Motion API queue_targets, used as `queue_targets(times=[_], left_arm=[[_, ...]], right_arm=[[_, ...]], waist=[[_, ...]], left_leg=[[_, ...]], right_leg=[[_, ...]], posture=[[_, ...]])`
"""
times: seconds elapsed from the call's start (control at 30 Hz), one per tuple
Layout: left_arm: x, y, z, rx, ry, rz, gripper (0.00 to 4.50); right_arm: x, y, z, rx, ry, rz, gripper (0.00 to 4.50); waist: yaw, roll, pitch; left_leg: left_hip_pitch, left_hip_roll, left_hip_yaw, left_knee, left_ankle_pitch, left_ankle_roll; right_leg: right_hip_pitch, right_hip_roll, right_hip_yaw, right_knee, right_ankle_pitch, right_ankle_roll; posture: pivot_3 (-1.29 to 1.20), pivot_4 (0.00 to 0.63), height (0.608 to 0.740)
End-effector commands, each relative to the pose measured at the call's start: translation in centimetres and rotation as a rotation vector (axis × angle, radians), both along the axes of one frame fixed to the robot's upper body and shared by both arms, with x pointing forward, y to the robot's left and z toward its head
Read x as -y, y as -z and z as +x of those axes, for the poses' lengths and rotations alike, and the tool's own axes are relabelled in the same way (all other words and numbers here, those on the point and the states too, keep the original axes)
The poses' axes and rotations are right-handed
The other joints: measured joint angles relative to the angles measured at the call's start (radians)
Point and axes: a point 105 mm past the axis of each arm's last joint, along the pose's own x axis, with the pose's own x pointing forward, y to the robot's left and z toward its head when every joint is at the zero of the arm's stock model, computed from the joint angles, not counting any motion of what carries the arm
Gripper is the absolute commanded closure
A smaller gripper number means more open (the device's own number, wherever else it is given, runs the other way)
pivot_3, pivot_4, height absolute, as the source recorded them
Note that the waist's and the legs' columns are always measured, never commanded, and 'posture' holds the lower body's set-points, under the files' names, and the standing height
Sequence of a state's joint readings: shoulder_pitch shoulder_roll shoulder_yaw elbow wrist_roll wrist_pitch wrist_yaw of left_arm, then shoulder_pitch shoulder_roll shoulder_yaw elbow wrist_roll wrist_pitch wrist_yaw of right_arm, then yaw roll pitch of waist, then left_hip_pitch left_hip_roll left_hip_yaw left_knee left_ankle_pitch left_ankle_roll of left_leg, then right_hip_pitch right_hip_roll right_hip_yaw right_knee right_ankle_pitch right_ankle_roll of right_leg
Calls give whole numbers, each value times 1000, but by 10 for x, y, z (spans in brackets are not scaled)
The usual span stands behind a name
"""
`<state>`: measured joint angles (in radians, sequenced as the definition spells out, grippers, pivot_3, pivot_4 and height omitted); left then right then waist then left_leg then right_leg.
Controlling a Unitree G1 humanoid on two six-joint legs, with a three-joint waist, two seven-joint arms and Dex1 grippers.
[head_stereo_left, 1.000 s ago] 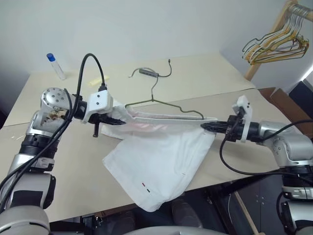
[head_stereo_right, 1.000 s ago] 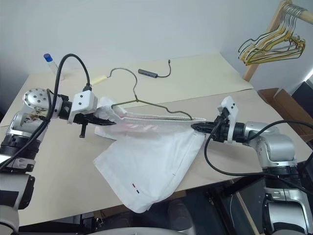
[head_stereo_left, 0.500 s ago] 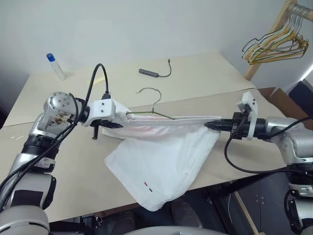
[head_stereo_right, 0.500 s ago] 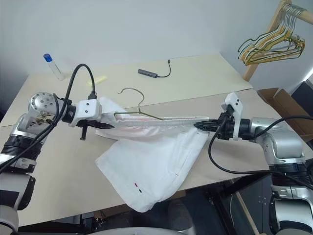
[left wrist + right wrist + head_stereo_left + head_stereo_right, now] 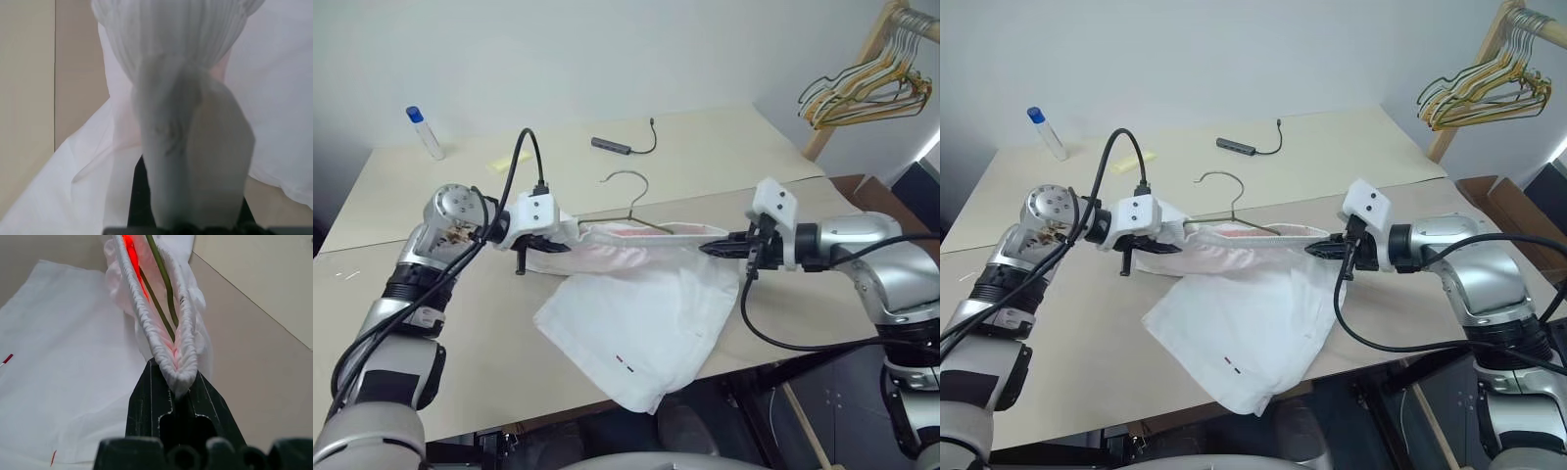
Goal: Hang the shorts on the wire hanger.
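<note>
White cloth shorts [image 5: 641,313] with a gathered elastic waistband are held up over the beige desk [image 5: 724,147], the waistband pulled taut between the two arms and the legs draped down onto the desk toward its near edge. Left gripper [image 5: 551,246] fingers clenched on the waistband's left end; arm bent at the elbow, wrist angled down and toward the right. Right gripper [image 5: 173,382] fingers clenched on the waistband's right end; forearm reaches in from the right, pointing left and slightly down. Thin olive-green wire hanger [image 5: 631,192]: its lower part sits inside the open waistband, visible as two wires in the right wrist view; curved hook stands above the waistband toward the far side. The waistband's long axis runs left to right. Behind: a small bottle with a blue cap [image 5: 425,132], a grey cabled adapter [image 5: 612,146]. Far right, a wooden rack with bunched hangers [image 5: 862,90].
</note>
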<state>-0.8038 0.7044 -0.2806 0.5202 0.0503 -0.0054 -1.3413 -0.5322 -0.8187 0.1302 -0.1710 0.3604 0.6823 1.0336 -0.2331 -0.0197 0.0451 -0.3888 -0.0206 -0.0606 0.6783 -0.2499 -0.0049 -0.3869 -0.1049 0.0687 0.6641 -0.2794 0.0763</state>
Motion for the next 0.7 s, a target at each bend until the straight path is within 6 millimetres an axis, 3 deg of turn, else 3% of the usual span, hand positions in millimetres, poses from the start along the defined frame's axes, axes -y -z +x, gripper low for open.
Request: queue_targets(times=[0.03,0.4,0.53,0.7], left_arm=[[1,-20,7,62,-15,-27,4500],[8,-25,15,97,-47,-49,4500],[11,-29,18,118,-51,-68,4500],[13,-33,16,125,-31,-72,4500]], right_arm=[[-7,-13,2,93,-13,-22,3873],[-24,-11,-12,125,-91,-37,197],[-15,-15,-16,144,-96,-54,38],[20,-50,4,202,23,-19,38]], waist=[[-2,0,0],[-1,0,0],[0,0,0],[-1,0,0]], left_leg=[[0,0,0,0,0,0],[0,0,0,0,0,0],[0,0,0,0,0,0],[0,-1,0,0,0,0]], right_leg=[[0,0,0,0,0,0],[0,0,0,0,0,0],[0,0,0,0,0,0],[0,-1,0,0,0,0]], posture=[[-215,0,740],[-221,0,740],[-221,0,740],[-217,0,740]])
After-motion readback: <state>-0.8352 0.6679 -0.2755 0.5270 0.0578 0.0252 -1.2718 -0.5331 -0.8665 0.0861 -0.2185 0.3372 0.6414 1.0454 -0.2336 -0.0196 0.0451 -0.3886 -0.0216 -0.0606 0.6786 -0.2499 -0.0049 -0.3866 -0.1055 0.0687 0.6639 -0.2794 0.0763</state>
